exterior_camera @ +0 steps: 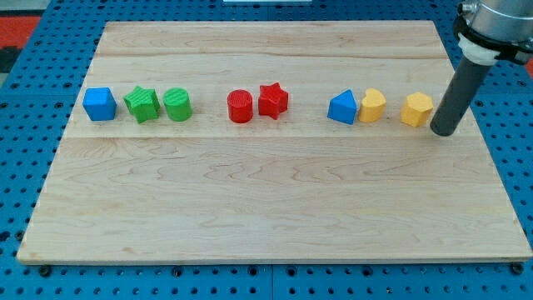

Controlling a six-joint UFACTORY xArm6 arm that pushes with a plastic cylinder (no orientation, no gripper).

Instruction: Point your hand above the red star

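The red star point(273, 100) lies on the wooden board point(266, 208) a little right of centre in a row of blocks, close to a red cylinder point(240, 107) on its left. My tip point(444, 132) rests on the board at the view's right, just right of a yellow block point(417, 109) and far to the right of the red star.
The row also holds a blue cube point(99, 104), a green star point(142, 104), a green cylinder point(176, 105), a blue wedge-like block point(341, 108) and another yellow block point(372, 106). Blue pegboard point(25, 83) surrounds the board.
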